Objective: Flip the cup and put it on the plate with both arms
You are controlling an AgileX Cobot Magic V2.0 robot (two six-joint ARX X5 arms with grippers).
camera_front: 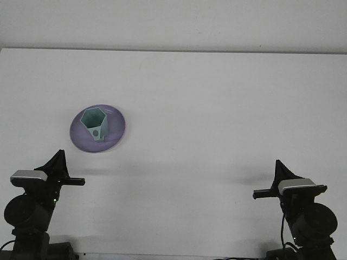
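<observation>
You have the cup [95,124] standing upright, mouth up, on the plate [115,132], a little left of the plate's middle. The plate lies on the table [217,108], left of centre. Your left gripper [64,172] sits low at the near left edge, well apart from the plate and nearer you than it. Your right gripper [271,184] sits low at the near right edge, far from cup and plate. Both arms are drawn in close to the robot, and neither gripper touches or carries anything. You cannot tell from this view whether either gripper's jaws are spread or pressed together: each shows only as a dark wedge with a thin bar sticking out
</observation>
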